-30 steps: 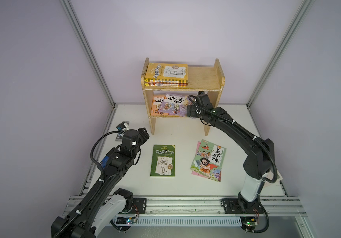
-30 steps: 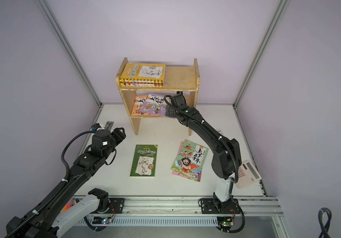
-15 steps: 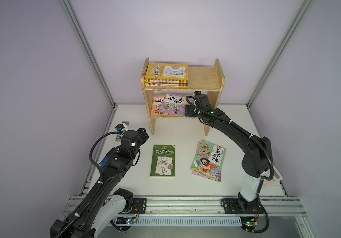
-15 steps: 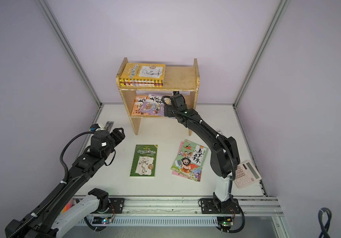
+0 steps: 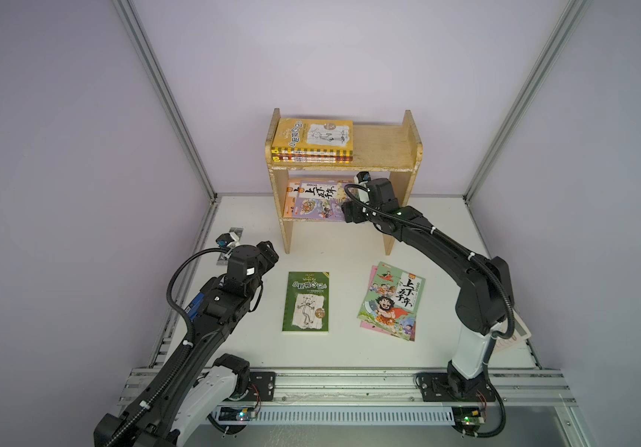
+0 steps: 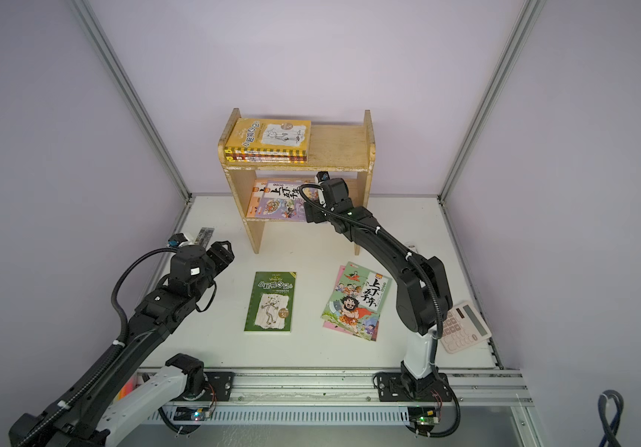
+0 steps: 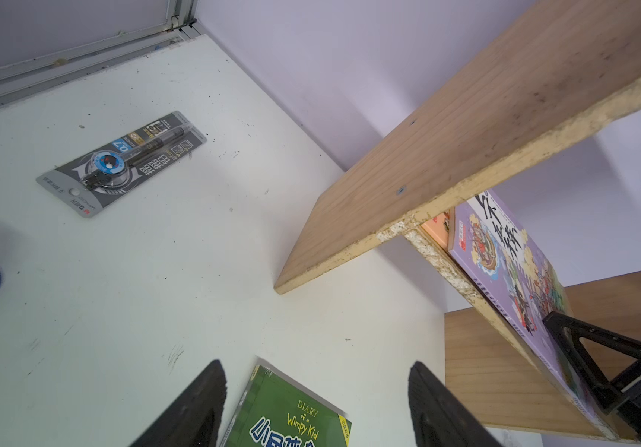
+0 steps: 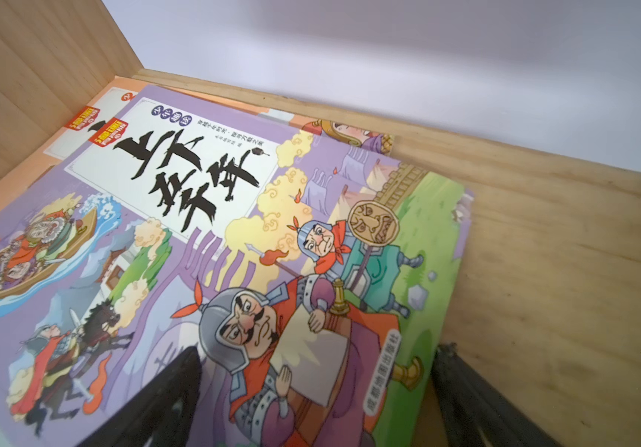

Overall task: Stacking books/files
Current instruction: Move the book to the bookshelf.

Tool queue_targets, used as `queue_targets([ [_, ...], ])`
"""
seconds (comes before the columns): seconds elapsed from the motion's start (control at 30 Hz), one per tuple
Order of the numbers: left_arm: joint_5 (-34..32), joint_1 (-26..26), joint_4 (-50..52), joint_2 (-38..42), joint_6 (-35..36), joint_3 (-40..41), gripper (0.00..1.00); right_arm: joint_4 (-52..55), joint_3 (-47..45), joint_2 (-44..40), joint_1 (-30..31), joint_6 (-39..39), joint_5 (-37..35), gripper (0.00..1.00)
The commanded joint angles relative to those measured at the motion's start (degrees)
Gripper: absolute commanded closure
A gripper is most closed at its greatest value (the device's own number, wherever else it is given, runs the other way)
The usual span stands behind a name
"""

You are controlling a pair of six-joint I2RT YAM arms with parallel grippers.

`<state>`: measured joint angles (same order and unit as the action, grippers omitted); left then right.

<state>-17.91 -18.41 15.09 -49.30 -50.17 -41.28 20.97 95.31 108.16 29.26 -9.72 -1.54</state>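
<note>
Right end effector (image 6: 308,212) beside purple book (image 6: 278,205) (lower shelf (image 6: 272,220)) — green book (image 6: 271,302) on table (image 6: 311,251).

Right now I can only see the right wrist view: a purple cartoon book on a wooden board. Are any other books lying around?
Observer: Yes. A green Diary of a Wimpy Kid book lies flat on the white table, in front of the wooden shelf unit.
Operator: Is that the only one down there?
Observer: No, a green cartoon book with black calligraphy lies beside it, nearer the right arm.
Operator: And above the purple book?
Observer: A yellow book tops a stack on the upper shelf.
</note>
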Motion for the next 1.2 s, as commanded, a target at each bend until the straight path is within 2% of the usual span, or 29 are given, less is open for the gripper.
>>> queue_targets([
  [0.0,-0.62,0.05,0.13,0.17,0.63,-0.30,0.23,7.48,1.04,1.41,0.13,1.72,2.08,0.06],
  [0.3,-0.77,0.05,0.29,0.43,0.68,-0.13,0.23,6.72,3.38,3.67,0.12,-0.65,0.33,0.07],
  [0.57,-0.76,0.05,0.31,0.34,0.69,-0.01,0.23,6.02,4.49,4.87,0.20,3.60,4.32,0.06],
  [1.17,-0.56,0.13,0.05,-0.01,0.77,0.07,0.23,8.21,10.15,8.38,0.80,2.95,2.98,0.06],
])
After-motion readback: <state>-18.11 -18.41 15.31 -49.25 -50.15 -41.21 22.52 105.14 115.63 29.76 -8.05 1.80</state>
